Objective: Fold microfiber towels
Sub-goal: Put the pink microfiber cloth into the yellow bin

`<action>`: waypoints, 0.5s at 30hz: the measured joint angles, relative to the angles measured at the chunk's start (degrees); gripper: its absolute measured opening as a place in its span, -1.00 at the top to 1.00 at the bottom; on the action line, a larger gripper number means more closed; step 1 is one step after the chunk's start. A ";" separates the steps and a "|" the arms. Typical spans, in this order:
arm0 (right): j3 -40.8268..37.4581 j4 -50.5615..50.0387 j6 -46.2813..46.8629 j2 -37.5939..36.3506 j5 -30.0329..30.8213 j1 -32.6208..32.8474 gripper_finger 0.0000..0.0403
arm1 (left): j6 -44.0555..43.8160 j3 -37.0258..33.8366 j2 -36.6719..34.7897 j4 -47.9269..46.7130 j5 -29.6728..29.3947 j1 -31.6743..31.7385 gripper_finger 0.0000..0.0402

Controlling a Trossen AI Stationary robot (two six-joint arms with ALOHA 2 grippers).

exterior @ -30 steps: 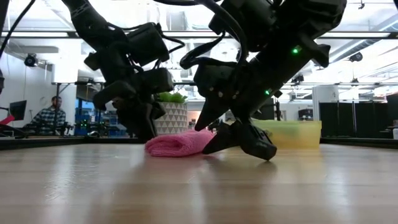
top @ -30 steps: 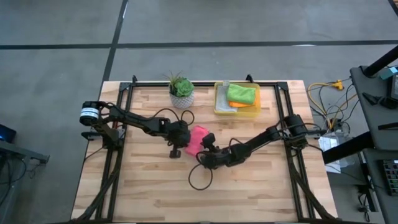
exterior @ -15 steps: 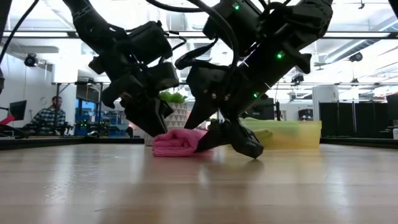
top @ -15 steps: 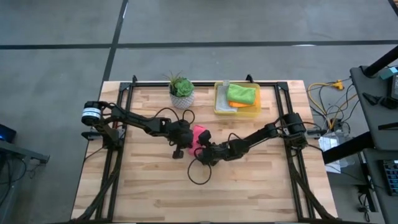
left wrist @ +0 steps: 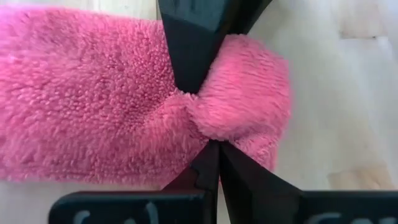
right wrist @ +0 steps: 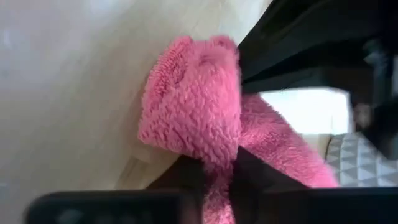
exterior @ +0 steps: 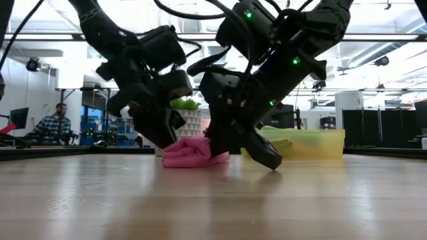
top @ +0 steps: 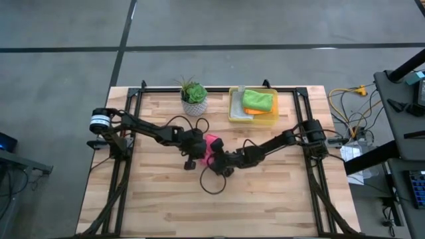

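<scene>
The hot pink towel (top: 211, 144) is lying bunched near the middle of the worktop (top: 166, 206), just in front of the potted plant (top: 193, 97), and both arms are meeting on it. The left gripper (left wrist: 208, 140) is pinching one end of it, its fingers (left wrist: 189, 56) pressed together on a fold of pile; the right gripper (right wrist: 214, 163) is clamping the same end, with pink pile bulging out over its fingers. In the low view the towel (exterior: 193, 152) is sitting as a rumpled roll between the two grippers, so this fold looks to be in progress, not finished. The green towel (top: 257, 101) and the orange towel (top: 254, 112) are already lying folded in the yellow bin (top: 234, 109) at the back of the worktop; a grey one is in there too. Judging by that, the pink towel is likely among the last left. The grippers are working very close to each other, with little room between them and the plant just behind. The front half of the worktop is offering open room; the black frame rails (top: 126, 172) are running along both sides.
</scene>
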 joint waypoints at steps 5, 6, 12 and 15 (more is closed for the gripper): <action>1.79 -2.08 4.74 0.15 -0.57 -0.97 0.92 | 0.06 0.97 -4.76 -0.19 -0.66 -0.02 1.00; 2.50 -3.31 5.46 -0.02 -0.73 -1.13 0.92 | 0.05 1.00 -6.27 -0.29 -1.42 -0.02 1.00; 5.65 -10.82 11.74 -4.33 -0.93 -1.63 0.93 | -3.55 1.00 -18.41 -4.50 -7.21 -0.02 1.00; 6.76 -12.62 16.79 -10.26 -2.03 -1.82 0.93 | -5.99 0.93 -25.81 -8.12 -10.39 -0.02 1.00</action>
